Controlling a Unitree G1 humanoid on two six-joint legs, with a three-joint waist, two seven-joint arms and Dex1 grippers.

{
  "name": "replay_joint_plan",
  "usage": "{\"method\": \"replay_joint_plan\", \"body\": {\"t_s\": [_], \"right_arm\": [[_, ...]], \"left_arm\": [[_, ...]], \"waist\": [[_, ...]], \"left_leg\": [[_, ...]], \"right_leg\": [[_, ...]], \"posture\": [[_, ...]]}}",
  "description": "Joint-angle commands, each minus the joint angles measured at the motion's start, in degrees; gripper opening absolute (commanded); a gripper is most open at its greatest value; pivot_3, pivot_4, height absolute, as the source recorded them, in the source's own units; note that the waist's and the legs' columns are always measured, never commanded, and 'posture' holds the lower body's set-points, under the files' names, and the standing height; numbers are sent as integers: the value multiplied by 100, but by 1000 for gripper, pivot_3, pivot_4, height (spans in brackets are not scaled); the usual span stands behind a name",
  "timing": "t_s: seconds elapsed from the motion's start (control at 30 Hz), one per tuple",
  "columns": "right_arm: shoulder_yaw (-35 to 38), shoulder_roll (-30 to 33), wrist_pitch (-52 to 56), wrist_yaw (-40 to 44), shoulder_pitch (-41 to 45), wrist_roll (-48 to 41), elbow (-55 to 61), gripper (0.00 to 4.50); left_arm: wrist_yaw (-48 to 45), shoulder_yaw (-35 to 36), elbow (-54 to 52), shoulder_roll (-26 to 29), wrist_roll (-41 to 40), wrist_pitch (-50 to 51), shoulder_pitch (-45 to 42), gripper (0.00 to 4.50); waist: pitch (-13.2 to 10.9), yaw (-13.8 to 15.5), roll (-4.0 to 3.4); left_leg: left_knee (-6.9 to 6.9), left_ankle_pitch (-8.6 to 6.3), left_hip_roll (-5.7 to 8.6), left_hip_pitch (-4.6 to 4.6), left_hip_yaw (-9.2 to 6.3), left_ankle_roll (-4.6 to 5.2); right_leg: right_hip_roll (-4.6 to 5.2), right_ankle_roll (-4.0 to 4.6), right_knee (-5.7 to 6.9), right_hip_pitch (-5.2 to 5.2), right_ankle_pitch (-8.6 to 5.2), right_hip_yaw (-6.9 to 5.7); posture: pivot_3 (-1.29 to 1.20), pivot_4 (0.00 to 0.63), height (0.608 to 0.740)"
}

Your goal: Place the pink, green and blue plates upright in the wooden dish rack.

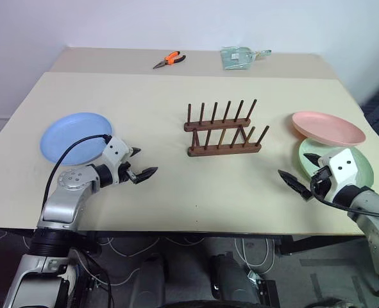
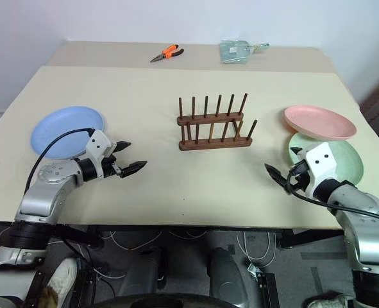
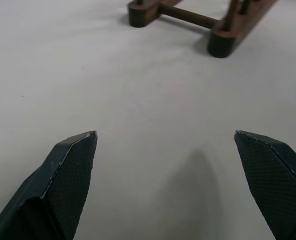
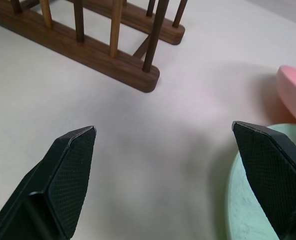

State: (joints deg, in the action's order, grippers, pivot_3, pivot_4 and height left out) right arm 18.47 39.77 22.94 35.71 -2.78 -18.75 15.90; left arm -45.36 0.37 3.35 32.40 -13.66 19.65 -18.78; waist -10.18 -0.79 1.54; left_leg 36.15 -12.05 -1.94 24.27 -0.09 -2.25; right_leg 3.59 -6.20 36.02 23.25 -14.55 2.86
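A wooden dish rack (image 1: 223,131) stands empty at the middle of the table (image 1: 176,192), its two peg rows running left to right, pegs upright. The blue plate (image 1: 75,136) lies flat at left. At right, the pink plate (image 1: 328,128) seems to rest partly on the green plate (image 1: 362,165). The left gripper (image 1: 140,164) and right gripper (image 1: 300,172) hover with fingers spread wide, holding nothing.

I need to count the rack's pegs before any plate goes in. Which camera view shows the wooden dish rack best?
The left eye view: the whole wooden dish rack shows, both peg rows, as in the right eye view. The left wrist view catches only its base-bar ends, the right wrist view one end with a few pegs.
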Motion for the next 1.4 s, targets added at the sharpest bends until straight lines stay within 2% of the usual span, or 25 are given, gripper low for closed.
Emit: {"method": "replay_joint_plan", "body": {"t_s": [0.03,0.2,0.37,0.57,0.8,0.93,0.97,1.0,1.17,1.2,1.4], "right_arm": [[30,-13,-98,-75,142,40,106,4453],[-14,-65,-220,-139,128,148,49,4453],[-72,-70,119,-66,23,2,285,4453],[-265,-307,-30,-399,-92,209,558,4453],[-101,-600,34,-817,-483,282,1150,4453],[-26,-707,42,-1009,-860,365,1457,4453],[-15,-728,38,-1054,-928,383,1507,4500],[-3,-750,44,-1099,-981,397,1553,4500],[-12,-805,80,-1199,-1110,413,1732,4500],[-20,-797,80,-1200,-1116,422,1725,4500],[-3,-660,94,-1125,-1060,455,1628,4500]], "left_arm": [[59,66,-159,19,-1,-7,-65,4500],[47,-30,-128,-8,35,-56,-131,4500],[-382,-267,594,-187,25,-305,-825,4500],[-1104,-1109,2288,-912,528,-1028,-2070,4500],[-1125,-1401,4722,-1713,1128,-1926,-3366,4500],[-1073,-1358,5515,-1967,1335,-2321,-3712,4500],[-1091,-1331,5628,-2015,1345,-2401,-3749,3978],[-1100,-1302,5719,-2055,1350,-2455,-3776,3657],[-1227,-1245,5945,-2115,1441,-2751,-3807,1107],[-1328,-1237,5933,-2111,1435,-2853,-3780,771],[-2092,-1254,5497,-1863,1400,-3273,-3498,781]], "waist": [[0,-1,0],[0,5,0],[0,32,1],[0,25,1],[-1,9,3],[0,22,5],[0,22,4],[0,22,4],[1,17,3],[1,18,3],[2,7,2]], "left_leg": [[0,0,0,0,0,0],[0,0,0,1,0,0],[5,0,2,4,-1,0],[6,0,7,7,-2,0],[4,0,7,11,-8,1],[5,0,9,15,-9,1],[4,0,9,14,-9,1],[4,0,9,13,-9,1],[4,0,8,11,-9,1],[5,0,8,12,-9,1],[4,0,8,13,-9,1]], "right_leg": [[0,0,0,0,0,0],[0,0,0,1,0,0],[0,0,-1,0,0,-1],[-1,-3,-2,0,0,-1],[-8,-7,4,11,-1,0],[-4,-11,1,8,-3,-1],[-4,-11,1,8,-3,0],[-4,-11,1,7,-3,0],[-5,-10,2,7,-3,0],[-5,-9,3,7,-3,-1],[-4,-9,1,6,-4,-1]], "posture": [[0,150,726],[0,150,726],[0,150,726],[0,150,726],[0,150,726],[0,150,726],[0,150,726],[0,150,726],[0,150,726],[0,150,726],[0,150,726]]}}
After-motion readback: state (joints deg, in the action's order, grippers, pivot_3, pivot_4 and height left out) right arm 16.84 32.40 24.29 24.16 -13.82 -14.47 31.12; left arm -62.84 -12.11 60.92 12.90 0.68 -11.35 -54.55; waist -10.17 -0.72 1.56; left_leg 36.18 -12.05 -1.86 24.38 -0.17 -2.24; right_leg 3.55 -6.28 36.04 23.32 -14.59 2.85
